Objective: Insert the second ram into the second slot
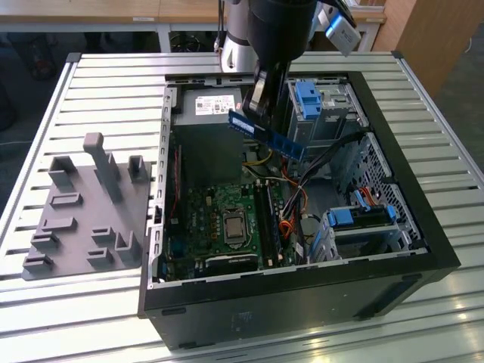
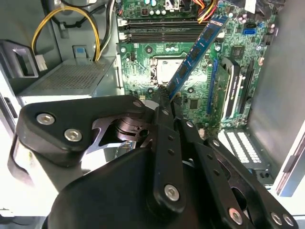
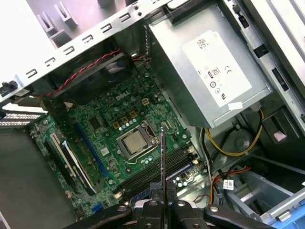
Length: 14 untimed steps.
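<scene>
Ram point(image 1: 266, 134) pinched near its middle in gripper point(image 1: 255, 100), hanging tilted over the case point(image 1: 423, 227) toward its power-supply end, well clear of the slots point(image 1: 266, 215); judged mid-carry, not yet seated, calling for levelling and alignment over the second slot.

Second ram point(image 1: 268, 134) clamped in the pincer point(image 1: 254, 103), open case point(image 1: 302, 291) on the counter point(image 1: 98, 83) beneath the pincer, motherboard point(image 1: 215, 219) and memory slots point(image 2: 157, 31) below it, power supply point(image 1: 204, 113) beside it, fixture plate point(image 1: 83, 219) well apart from it
</scene>
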### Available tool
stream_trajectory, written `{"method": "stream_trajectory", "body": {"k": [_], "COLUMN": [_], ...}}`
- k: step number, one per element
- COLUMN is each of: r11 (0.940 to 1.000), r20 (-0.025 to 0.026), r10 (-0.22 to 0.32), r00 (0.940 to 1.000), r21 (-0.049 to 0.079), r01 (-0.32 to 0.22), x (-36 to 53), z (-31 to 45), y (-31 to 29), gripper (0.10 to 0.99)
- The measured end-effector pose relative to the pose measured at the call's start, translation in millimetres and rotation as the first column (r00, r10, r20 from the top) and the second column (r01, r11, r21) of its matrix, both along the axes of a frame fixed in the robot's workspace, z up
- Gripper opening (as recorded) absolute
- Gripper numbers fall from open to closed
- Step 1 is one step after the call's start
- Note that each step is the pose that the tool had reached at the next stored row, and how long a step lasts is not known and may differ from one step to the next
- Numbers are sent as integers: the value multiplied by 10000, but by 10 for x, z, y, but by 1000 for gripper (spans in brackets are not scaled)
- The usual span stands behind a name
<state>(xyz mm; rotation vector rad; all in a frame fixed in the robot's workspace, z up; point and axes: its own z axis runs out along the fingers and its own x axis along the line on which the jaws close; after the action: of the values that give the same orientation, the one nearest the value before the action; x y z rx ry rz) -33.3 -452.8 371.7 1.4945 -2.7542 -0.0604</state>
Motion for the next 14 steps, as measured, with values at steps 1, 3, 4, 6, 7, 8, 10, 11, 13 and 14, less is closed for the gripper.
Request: {"method": "stream_trajectory", "body": {"k": [1, 3, 4, 6, 7, 8, 10, 11, 13, 14], "r11": [9999, 9995, 9992, 9983, 9976, 9969, 9951, 9941, 9918, 9904], "r20": [0, 0, 0, 0, 0, 0, 0, 0, 1, 1], "r10": [-104, -301, -395, -590, -690, -792, -985, -1082, -1281, -1384], "r00": [9999, 9995, 9992, 9983, 9976, 9969, 9951, 9941, 9918, 9904], "r21": [-1, -1, -1, -1, -1, -2, -2, -2, -3, -4], "r01": [104, 301, 395, 590, 690, 792, 985, 1082, 1281, 1384], "x": [0, 0, 0, 0, 0, 0, 0, 0, 0, 0], "z": [0, -1, -1, -2, -3, -3, -4, -4, -5, -5], "y": [0, 0, 0, 0, 0, 0, 0, 0, 0, 0], "gripper": [137, 137, 137, 137, 137, 137, 137, 137, 137, 137]}}
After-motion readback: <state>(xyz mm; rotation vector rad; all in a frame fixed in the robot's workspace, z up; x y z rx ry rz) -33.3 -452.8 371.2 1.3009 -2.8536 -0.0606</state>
